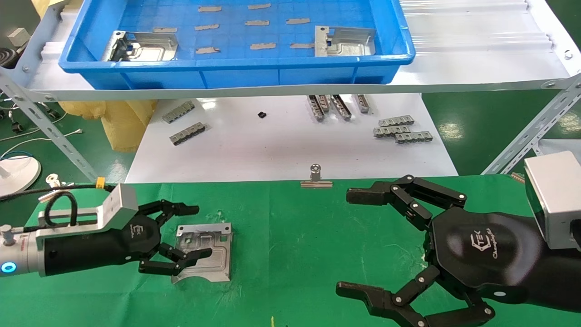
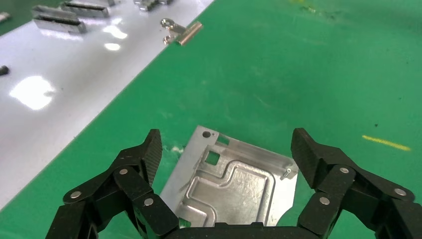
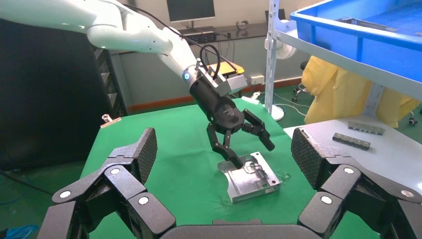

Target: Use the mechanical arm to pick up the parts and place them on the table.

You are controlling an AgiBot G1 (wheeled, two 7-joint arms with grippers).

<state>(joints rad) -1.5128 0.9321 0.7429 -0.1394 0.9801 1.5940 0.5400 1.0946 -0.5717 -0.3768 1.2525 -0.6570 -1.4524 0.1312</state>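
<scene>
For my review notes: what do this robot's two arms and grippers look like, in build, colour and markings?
Both grippers, the left gripper and the right gripper, are black: a hexagonal palm with a white "TEK" logo and two jointed link fingers with silver pivot pins. Each has a silver box at the wrist. The left arm's wrist has a black looped cable, a yellow tag and a blue-lit ring; its upper links are white.

Before me, a blue plastic tray point(image 1: 236, 68) sits on a white metal shelf point(image 1: 476, 50); small grey ribbed bars point(image 1: 401, 128) dot the glossy white tabletop point(image 1: 281, 145).
</scene>
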